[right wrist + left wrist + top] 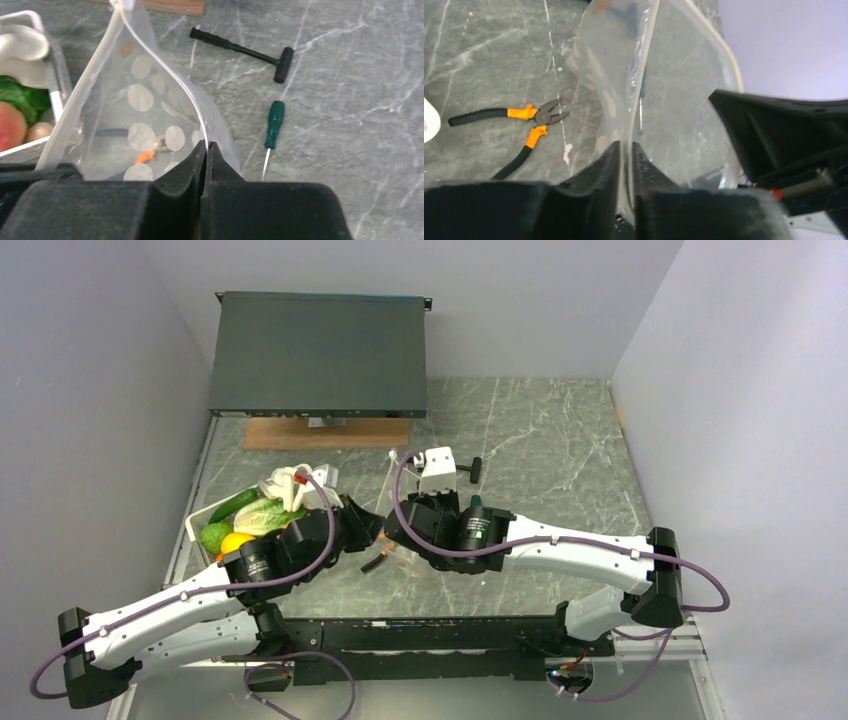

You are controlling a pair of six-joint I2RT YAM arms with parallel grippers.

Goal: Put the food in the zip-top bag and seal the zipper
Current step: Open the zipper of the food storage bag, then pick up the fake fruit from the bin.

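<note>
The zip-top bag (145, 115), clear with white dots, hangs open between my two grippers and looks empty. My left gripper (626, 150) is just opening around one side of the bag's mouth (674, 100). My right gripper (206, 146) is shut on the other side, on the pale zipper strip (90, 80). In the top view the grippers meet at mid-table (380, 530). The food sits in the white basket (200, 515): a lemon (237, 540), a round green piece (215, 536), a leafy green (262, 515) and a white mushroom cluster (290, 485). A peach (10, 125) shows in the right wrist view.
Orange-handled pliers (531, 120) lie on the table under the bag. A green screwdriver (274, 125) and a black T-handle tool (240, 47) lie to the right. A dark flat box (320, 355) on a wooden board (325, 433) stands at the back. A white object (437, 468) is behind the right gripper.
</note>
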